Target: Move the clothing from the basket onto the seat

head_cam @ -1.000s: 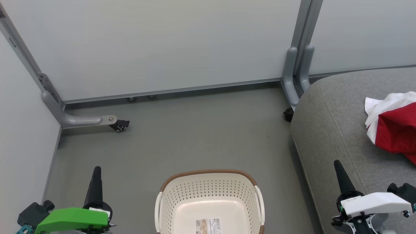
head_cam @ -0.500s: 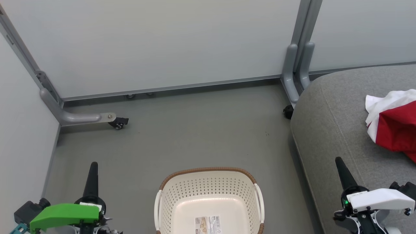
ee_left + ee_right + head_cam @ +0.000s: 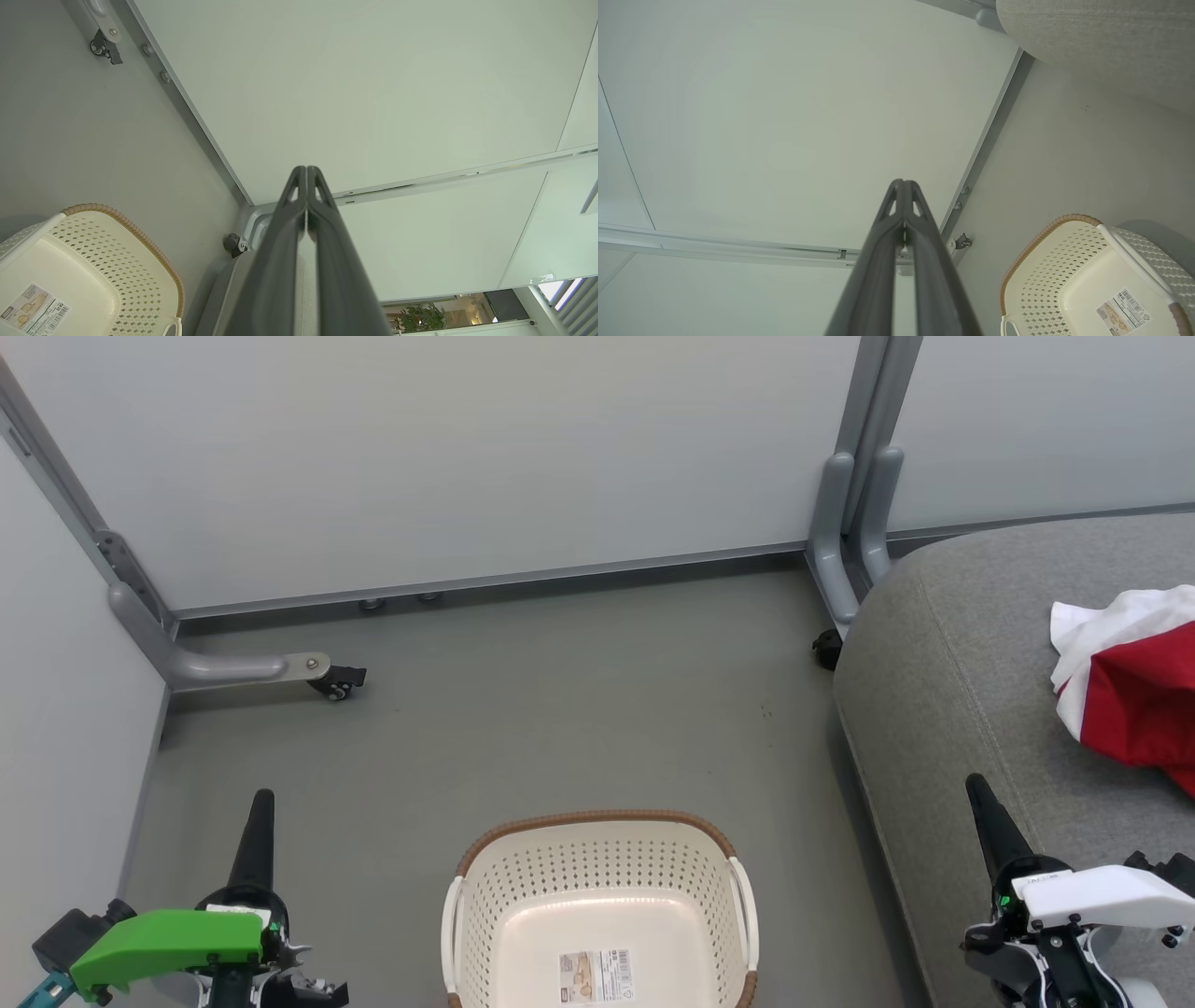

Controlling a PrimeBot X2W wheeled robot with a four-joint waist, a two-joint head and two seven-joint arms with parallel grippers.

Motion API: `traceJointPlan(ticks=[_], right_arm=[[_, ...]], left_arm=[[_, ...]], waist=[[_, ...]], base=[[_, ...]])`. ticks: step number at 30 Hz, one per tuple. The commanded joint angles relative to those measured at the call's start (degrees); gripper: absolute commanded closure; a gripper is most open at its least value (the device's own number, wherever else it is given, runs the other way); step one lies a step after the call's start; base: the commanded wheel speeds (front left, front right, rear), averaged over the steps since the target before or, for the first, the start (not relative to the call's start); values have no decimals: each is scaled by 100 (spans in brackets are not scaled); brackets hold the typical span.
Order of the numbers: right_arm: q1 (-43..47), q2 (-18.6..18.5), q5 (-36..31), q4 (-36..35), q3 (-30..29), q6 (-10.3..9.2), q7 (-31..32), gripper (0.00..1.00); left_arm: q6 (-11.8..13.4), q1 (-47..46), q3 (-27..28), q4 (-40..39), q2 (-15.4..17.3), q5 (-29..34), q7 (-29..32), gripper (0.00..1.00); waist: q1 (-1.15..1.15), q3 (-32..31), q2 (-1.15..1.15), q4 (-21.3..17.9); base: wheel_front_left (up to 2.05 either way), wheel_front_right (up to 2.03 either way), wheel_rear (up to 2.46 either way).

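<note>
The red-and-white clothing lies on the grey seat, well apart from the cream basket on the floor, with the left gripper and right gripper flanking it, fingers pressed together.

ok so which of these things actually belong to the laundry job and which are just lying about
Belongs to the job:
large grey upholstered seat
red and white fabric clothing, lying on that seat
oval cream perforated plastic basket with brown rim, on the grey floor

Just there:
grey metal partition foot with black caster
pale partition panels
paper label inside the basket
</note>
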Motion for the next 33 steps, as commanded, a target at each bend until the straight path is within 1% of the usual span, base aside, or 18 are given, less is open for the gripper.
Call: traceJointPlan(ticks=[1,29,33], right_arm=[[-119,-32,137,4,-32,-2,47,100],[-311,-14,1178,119,-193,-2,359,100],[-305,-8,1166,120,-200,-2,373,100]], left_arm=[[-28,-152,48,0,27,-131,43,100],[-60,-375,256,160,-8,-1270,363,100],[-60,-370,265,162,-16,-1259,378,100]], waist=[[0,8,0,-1],[0,145,0,-16],[0,148,0,-16]], base=[[0,0,0],[0,0,0],[0,0,0]])
